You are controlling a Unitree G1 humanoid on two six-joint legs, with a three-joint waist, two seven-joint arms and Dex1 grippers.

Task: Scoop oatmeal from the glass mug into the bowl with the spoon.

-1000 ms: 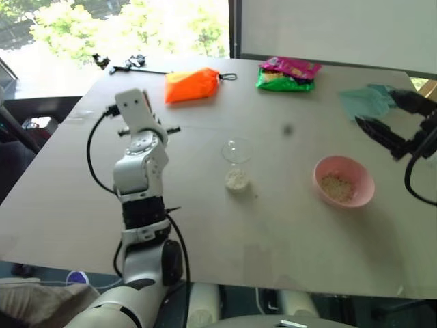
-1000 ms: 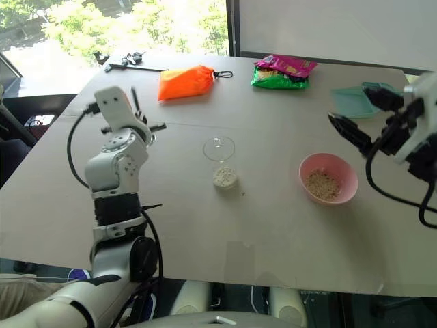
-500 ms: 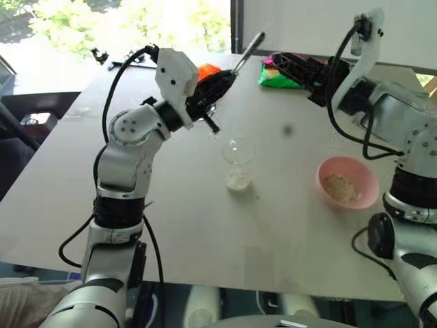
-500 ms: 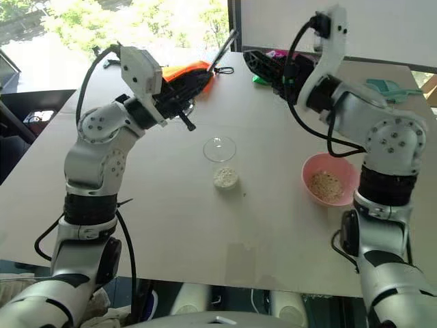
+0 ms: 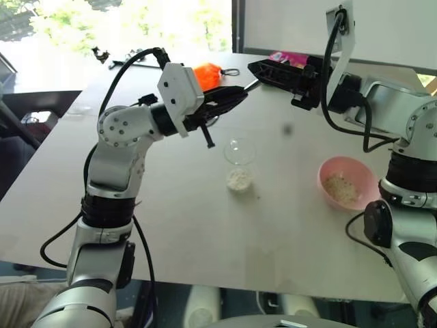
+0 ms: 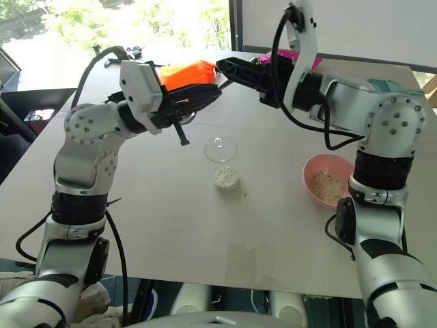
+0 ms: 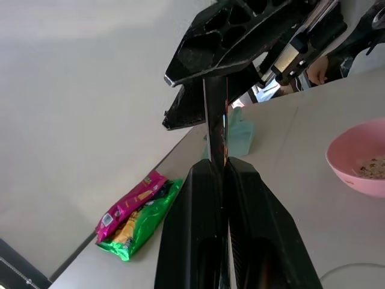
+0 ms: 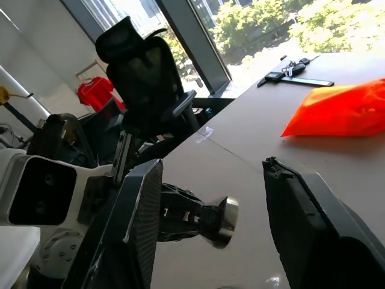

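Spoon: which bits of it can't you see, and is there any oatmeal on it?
- Left wrist view: the spoon's near part is hidden between the fingers of the shut left gripper. Its far end is hidden behind the right gripper.
- Right wrist view: the spoon shows end-on, so which end it is, and any oatmeal on it, cannot be told.
- Eye views: the spoon is too thin and small to show oatmeal.
- Left wrist view: the bowl is cut off by the edge.

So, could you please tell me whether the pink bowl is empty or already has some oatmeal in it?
Not empty: the pink bowl stands upright with a thin patch of oatmeal on its bottom, far from full.
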